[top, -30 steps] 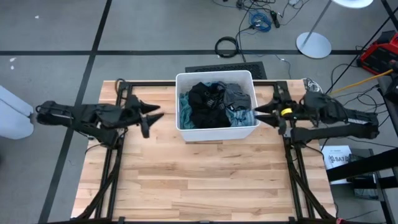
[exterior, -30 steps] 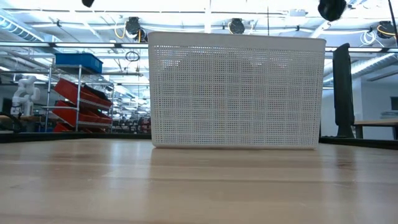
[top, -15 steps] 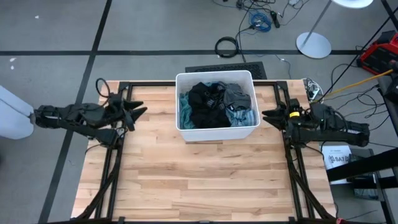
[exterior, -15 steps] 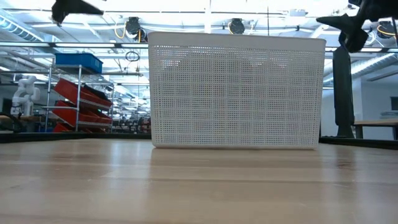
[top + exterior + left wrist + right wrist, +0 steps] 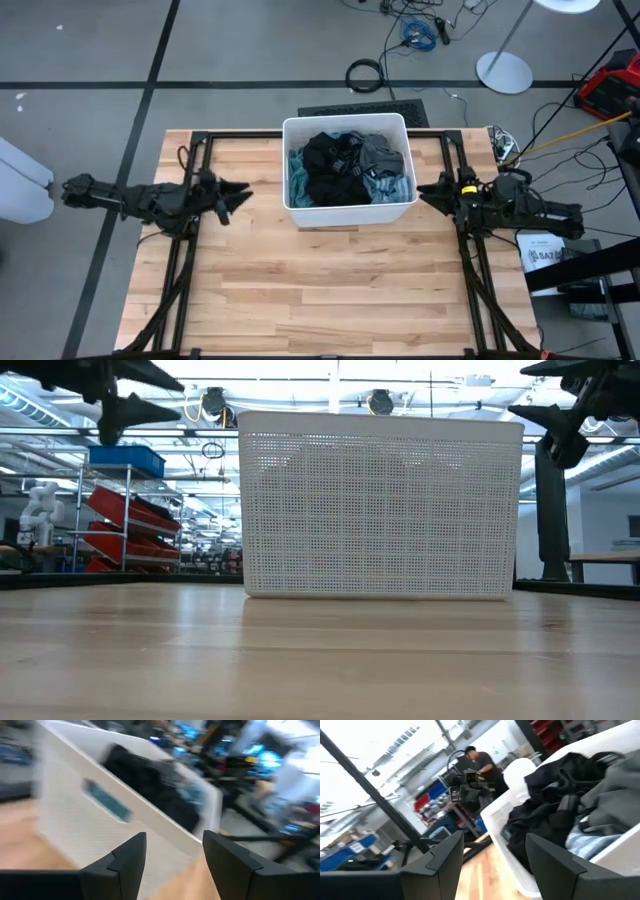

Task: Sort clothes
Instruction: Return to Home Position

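The clothes (image 5: 345,168) are piled in a soft, crumpled heap inside the bin (image 5: 346,121). A black piece (image 5: 328,170) is laid on top in the middle. In the high view, a grey piece (image 5: 384,153) is tucked beside it, toward the top right corner. A teal piece (image 5: 297,172) is pressed against the left wall. A light blue piece (image 5: 392,189) is seen at the lower right.

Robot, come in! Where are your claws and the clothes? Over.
Left gripper open, empty, left of bin. Right gripper open, empty, right of bin. Clothes piled in bin. Nothing blocking.
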Robot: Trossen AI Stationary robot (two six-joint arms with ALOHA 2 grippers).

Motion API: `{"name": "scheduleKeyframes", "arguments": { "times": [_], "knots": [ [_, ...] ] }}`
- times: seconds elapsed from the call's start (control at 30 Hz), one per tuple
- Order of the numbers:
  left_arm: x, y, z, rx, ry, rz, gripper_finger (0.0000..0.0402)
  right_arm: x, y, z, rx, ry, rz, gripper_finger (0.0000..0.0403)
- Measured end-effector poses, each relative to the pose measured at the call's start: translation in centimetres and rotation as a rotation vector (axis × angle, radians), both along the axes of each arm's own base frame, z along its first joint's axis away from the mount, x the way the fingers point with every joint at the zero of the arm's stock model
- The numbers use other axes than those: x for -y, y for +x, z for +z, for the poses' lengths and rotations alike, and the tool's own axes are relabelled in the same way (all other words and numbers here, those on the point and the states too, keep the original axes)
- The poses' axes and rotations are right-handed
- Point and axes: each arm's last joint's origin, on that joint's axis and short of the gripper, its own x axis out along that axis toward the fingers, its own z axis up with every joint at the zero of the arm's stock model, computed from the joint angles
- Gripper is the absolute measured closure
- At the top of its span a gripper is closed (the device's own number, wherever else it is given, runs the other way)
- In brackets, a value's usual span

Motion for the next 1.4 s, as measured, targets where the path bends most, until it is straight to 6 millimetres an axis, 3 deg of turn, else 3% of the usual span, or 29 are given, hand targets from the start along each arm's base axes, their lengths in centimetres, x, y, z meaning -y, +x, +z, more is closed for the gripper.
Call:
{"name": "scheduleKeyframes", "arguments": {
  "times": [0.23, 0.73, 1.07, 1.3, 1.4],
  "knots": [
    [0.2, 0.2, -2.6, 0.104, -0.027, -0.065, 0.0196, 0.0, 0.8, -2.0, -0.005, 0.047, 0.016, 0.0202],
    [-0.7, -3.1, -4.8, 0.328, -0.061, -0.013, 0.0196, 0.1, 0.8, -2.0, 0.006, 0.025, -0.001, 0.0202],
    [-0.2, -2.3, -7.4, 0.381, -0.158, -0.144, 0.0196, -0.1, 0.9, -2.0, 0.004, 0.011, 0.046, 0.0202],
    [0.0, -2.0, -8.5, 0.266, -0.082, -0.188, 0.0196, -0.1, 0.9, -2.1, -0.017, -0.031, 0.041, 0.0202],
    [0.0, -2.0, -8.7, 0.230, 0.006, -0.187, 0.0196, -0.1, 0.9, -2.3, -0.049, -0.138, 0.035, 0.0202]
  ]
}}
